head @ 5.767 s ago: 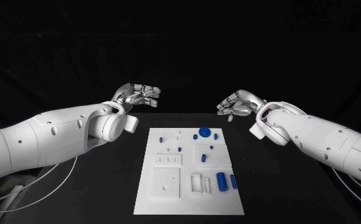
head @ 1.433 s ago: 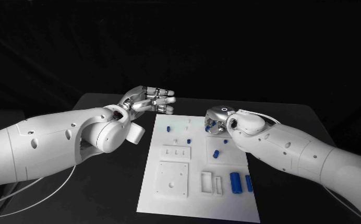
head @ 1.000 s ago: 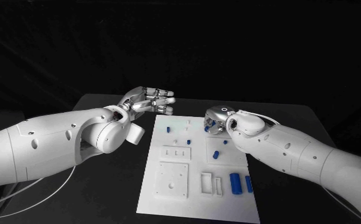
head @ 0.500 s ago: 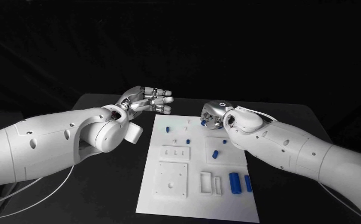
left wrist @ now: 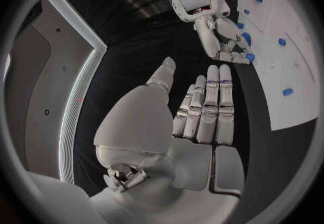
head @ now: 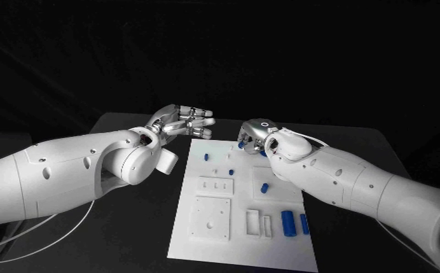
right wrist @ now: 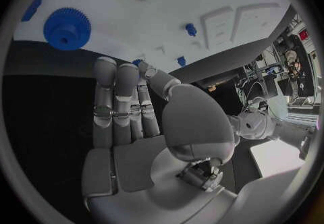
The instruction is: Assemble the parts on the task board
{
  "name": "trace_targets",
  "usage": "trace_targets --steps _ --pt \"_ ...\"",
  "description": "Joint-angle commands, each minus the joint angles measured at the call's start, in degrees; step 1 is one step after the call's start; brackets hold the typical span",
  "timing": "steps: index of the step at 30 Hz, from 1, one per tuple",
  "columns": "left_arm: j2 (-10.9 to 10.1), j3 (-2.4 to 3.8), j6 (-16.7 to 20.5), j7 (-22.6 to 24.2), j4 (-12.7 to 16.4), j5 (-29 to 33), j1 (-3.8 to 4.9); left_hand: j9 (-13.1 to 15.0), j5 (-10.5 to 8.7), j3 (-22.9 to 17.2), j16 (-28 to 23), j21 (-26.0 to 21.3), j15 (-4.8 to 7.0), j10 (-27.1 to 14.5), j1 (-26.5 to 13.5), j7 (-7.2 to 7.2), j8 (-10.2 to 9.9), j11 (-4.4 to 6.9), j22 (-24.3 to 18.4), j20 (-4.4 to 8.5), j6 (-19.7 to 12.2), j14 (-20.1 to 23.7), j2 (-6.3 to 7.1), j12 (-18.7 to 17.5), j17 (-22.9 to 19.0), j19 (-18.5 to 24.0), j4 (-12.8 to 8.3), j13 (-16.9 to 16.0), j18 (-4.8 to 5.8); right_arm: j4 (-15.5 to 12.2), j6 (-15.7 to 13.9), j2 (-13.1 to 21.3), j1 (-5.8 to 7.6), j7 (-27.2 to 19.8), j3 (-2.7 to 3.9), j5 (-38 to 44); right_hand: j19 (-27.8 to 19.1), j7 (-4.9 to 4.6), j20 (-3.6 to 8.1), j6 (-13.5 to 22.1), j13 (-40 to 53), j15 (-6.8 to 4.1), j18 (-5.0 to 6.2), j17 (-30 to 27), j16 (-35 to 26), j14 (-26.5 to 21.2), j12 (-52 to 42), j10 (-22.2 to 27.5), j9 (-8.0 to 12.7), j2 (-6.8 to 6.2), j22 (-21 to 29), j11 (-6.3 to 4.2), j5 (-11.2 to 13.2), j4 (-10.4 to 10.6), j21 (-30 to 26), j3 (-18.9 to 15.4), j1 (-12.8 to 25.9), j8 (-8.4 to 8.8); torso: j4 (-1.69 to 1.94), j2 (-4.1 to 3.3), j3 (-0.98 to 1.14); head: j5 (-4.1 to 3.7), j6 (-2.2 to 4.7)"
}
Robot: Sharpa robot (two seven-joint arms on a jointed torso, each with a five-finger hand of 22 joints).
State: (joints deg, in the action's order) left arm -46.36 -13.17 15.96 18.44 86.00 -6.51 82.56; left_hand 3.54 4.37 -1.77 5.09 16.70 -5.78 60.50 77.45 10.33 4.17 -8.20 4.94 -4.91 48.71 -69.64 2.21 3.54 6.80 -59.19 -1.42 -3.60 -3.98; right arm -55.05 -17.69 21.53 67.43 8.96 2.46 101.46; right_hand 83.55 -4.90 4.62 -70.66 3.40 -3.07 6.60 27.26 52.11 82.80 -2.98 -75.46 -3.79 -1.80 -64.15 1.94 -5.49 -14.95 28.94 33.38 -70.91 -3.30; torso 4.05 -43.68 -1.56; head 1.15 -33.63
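Centred on the black table (head: 353,138), long side running near to far: the white task board (head: 206,247). Scattered over it, small blue parts: two upright-lying cylinders (head: 287,222) side by side near the right edge, a short peg (head: 264,188) further in, a smaller peg (head: 231,172) toward the middle, another (head: 206,156) near the far left corner. On the far end of the board, seen from the right wrist: a blue gear (right wrist: 67,28), lying flat just beyond the fingertips, apart from them.

Down at that far end, palm down: the right hand (head: 253,137), fingers (right wrist: 113,100) bent and close together, thumb drawn in toward them, nothing in its grasp. From the left wrist, the same hand (left wrist: 219,35) pointing down at the board with blue pieces close by its fingertips; contact cannot be told.

Off the far left corner of the board, over bare table: the left hand (head: 184,122), fingers (left wrist: 209,108) straight and side by side, thumb spread away, holding nothing and clear of the board.
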Motion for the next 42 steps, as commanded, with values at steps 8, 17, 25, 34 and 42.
trace_targets --steps 8,17,25,34,42 --pt "0.29 0.17 0.75 -0.41 1.26 -0.93 0.34 0.09 0.34 0.14 0.21 0.46 -0.06 0.27 0.06 -0.11 0.30 -0.16 0.03 0.02 0.60 -0.34 -0.82 -0.11 0.06 -0.14 -0.63 0.02 -0.47 1.81 -2.37 -1.61 -0.08 1.56 0.04 1.90 0.34 -0.02 0.15 -0.33 0.10 -0.42 -0.21 -0.11 0.45 -0.19 -0.38 -0.40 -0.53 0.15 -0.54 -0.13 0.46 -0.07 -0.34 0.50 -0.02 -0.40 0.82 -0.89 -0.50 0.05 0.09" --pt "0.32 0.59 0.85 -0.59 1.74 -1.29 0.70 0.09 0.65 0.14 0.21 0.59 -0.04 0.27 0.22 -0.13 0.31 -0.16 0.05 0.06 0.80 -0.37 -0.95 -0.12 0.05 -0.11 -0.94 0.02 -0.47 2.40 -2.18 -2.18 -0.28 1.11 0.05 1.78 0.37 -0.04 0.21 -0.28 0.09 -0.48 -0.15 -0.16 0.44 -0.23 -0.37 -0.35 -0.48 0.17 -0.65 -0.11 0.56 -0.09 -0.78 0.46 -0.05 -0.37 0.91 -1.41 -0.73 0.51 0.29" --pt "0.52 0.85 0.79 -0.62 1.66 -1.41 0.75 0.10 0.74 0.18 0.21 0.64 -0.03 0.26 0.24 -0.12 0.31 -0.16 0.06 0.07 0.91 -0.39 -1.04 -0.12 0.04 -0.08 -1.11 0.03 -0.47 2.24 -2.79 -2.32 -0.40 1.57 0.05 1.85 0.37 -0.04 0.21 -0.28 0.09 -0.48 -0.15 -0.16 0.44 -0.23 -0.37 -0.35 -0.48 0.17 -0.65 -0.11 0.56 -0.09 -0.78 0.46 -0.05 -0.37 0.99 -1.57 -0.82 0.61 0.38" --pt "0.51 0.92 0.55 -0.63 1.53 -1.47 0.76 0.10 0.74 0.18 0.21 0.64 -0.03 0.26 0.24 -0.12 0.31 -0.16 0.06 0.07 0.91 -0.39 -1.04 -0.12 0.04 -0.08 -1.11 0.03 -0.47 2.41 -3.69 -2.45 -0.40 2.55 0.05 2.05 0.64 -0.03 0.24 -0.35 0.09 -0.53 -0.19 -0.25 0.44 -0.22 -0.37 -0.36 -0.45 0.23 -1.25 -0.11 1.32 -0.21 -1.14 0.59 -0.18 -0.38 0.97 -1.56 -0.77 1.13 0.42" --pt "0.43 0.96 0.30 -0.74 1.43 -1.58 0.76 0.10 0.74 0.18 0.21 0.64 -0.03 0.26 0.24 -0.12 0.31 -0.16 0.06 0.07 0.91 -0.39 -1.04 -0.12 0.04 -0.08 -1.11 0.03 -0.47 2.13 -4.53 -2.29 -0.36 3.07 0.06 2.33 0.67 -0.04 0.26 -0.35 0.09 -0.53 -0.18 -0.28 0.42 -0.23 -0.37 -0.35 -0.43 0.19 -1.37 -0.11 1.37 -0.25 -1.23 0.59 -0.21 -0.38 0.96 -1.55 -0.74 1.29 0.33"
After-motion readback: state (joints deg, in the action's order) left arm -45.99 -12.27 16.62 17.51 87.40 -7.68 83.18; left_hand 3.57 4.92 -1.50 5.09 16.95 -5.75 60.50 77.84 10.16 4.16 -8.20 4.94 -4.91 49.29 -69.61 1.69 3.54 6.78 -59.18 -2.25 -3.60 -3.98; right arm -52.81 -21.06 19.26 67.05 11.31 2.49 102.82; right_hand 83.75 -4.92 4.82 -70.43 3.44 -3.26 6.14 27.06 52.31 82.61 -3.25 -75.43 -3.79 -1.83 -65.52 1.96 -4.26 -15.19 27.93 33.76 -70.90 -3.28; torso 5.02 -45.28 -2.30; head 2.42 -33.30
